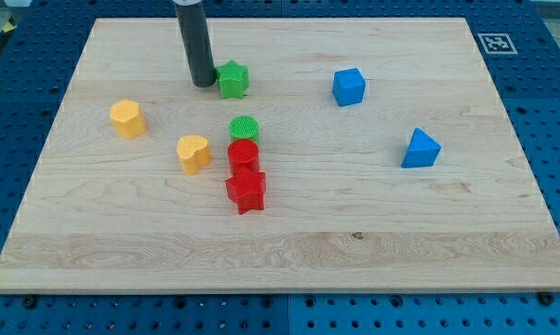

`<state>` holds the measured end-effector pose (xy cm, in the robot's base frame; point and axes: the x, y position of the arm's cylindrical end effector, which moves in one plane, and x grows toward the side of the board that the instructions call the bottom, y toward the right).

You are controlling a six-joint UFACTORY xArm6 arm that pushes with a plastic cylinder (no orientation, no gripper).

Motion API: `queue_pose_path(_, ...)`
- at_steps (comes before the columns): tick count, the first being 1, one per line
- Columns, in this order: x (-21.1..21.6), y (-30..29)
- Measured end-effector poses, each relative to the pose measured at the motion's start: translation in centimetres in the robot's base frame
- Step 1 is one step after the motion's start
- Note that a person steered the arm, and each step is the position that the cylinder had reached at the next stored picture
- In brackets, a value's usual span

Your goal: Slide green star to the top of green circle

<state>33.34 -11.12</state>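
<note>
A pale wooden board with fine straight grain and a small dark knot near its lower middle fills most of the view. It rests on a blue perforated table. A black-and-white square marker sits at the board's top right corner.

The rod is a smooth dark grey cylinder, coming down from the view's top. There are no jaws on it to be wide or narrow, and it holds nothing. My tip rests on the board just left of the green star, close enough that I cannot tell whether they touch.

The blocks look like matt plastic. The blue cube stands toward the upper right, well apart from the rest. The blue triangle, a wedge shape, lies further right and lower. The red star sits lowest in the central cluster, touching the red circle above it. The yellow heart lies just left of that red pair. The yellow block, roughly hexagonal, is near the left edge.

The green star lies in the upper middle, above the green circle and slightly left of it, with bare wood between them. The green circle, a short cylinder with a ridged top, touches the red circle below.
</note>
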Motion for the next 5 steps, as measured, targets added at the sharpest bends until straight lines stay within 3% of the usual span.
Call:
queue_pose_path(3,-4.6,1.5)
queue_pose_path(5,-1.7,2.1)
